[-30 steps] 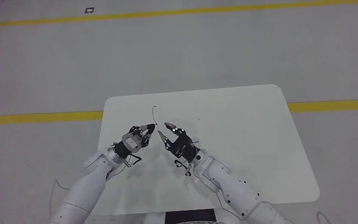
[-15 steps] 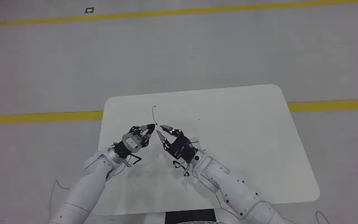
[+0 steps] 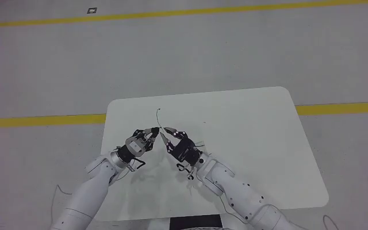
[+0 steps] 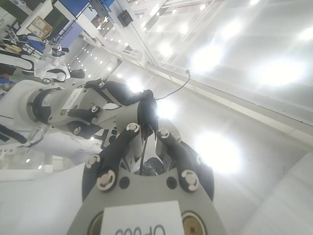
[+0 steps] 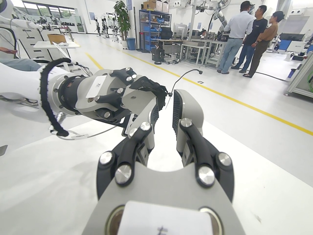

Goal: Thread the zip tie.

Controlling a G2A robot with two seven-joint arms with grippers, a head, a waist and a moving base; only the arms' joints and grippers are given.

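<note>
Right jaws: apart, ribbed black pads [image 5: 176, 108] on grey fingers; the strap passes between their tips. Left jaws, at their 9 o'clock: clamped on the zip tie [image 3: 159, 119], tips in frayed black cover. Tie: thin black strap held above the surface, arcing toward 12 o'clock, small square head [image 5: 200, 72] free. Surface [image 3: 259, 115]: white, matte, rounded corners. Floor [image 3: 230, 52]: pale grey, yellow lines [image 3: 172, 12]. Right wrist view adds shelving with blue bins [image 5: 149, 29] and a potted plant [image 5: 120, 8]; left wrist view adds ceiling lights [image 4: 212, 54]
</note>
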